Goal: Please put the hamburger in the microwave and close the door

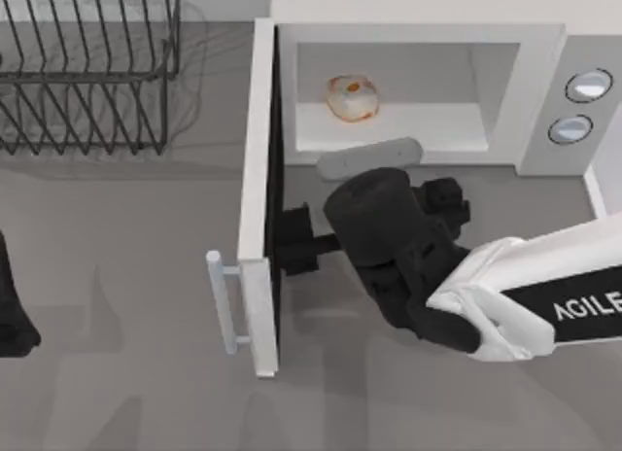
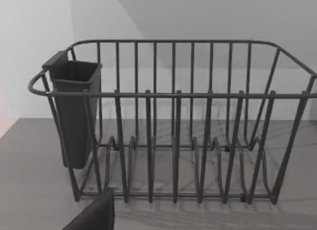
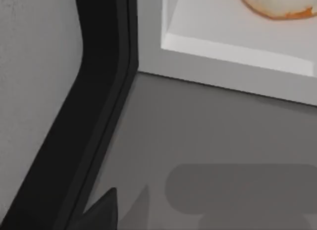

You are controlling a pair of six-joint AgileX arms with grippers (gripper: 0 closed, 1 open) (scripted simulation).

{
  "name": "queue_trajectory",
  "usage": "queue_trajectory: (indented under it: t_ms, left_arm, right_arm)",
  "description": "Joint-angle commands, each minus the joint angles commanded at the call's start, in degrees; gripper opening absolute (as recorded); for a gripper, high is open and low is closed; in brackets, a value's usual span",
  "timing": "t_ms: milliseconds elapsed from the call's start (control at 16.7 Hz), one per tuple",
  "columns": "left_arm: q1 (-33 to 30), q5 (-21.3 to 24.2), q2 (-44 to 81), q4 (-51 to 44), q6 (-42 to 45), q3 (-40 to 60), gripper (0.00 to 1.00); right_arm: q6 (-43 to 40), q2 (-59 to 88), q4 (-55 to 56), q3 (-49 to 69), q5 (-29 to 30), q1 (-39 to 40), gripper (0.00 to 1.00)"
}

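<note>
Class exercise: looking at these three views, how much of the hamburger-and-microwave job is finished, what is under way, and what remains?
Done: the hamburger already sits inside the microwave cavity. In hand: the right gripper is in front of the oven, at the dark inner face of the door, which stands wide open. Left: swinging that door shut. The left arm is parked at the table's left edge, facing the wire dish rack.

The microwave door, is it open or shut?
Open. The door swings out from the microwave, showing the hamburger inside. The right gripper sits by the door's dark inner face.
</note>
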Motion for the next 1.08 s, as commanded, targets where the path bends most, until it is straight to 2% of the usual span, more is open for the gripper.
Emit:
queue_trajectory:
  t_ms: [1080]
  left_arm:
    - [0.00, 0.00, 0.00, 0.00, 0.00, 0.00, 1.00]
  right_arm:
    - [-0.18, -9.49, -20.96, 4.61, -0.89, -0.05, 1.00]
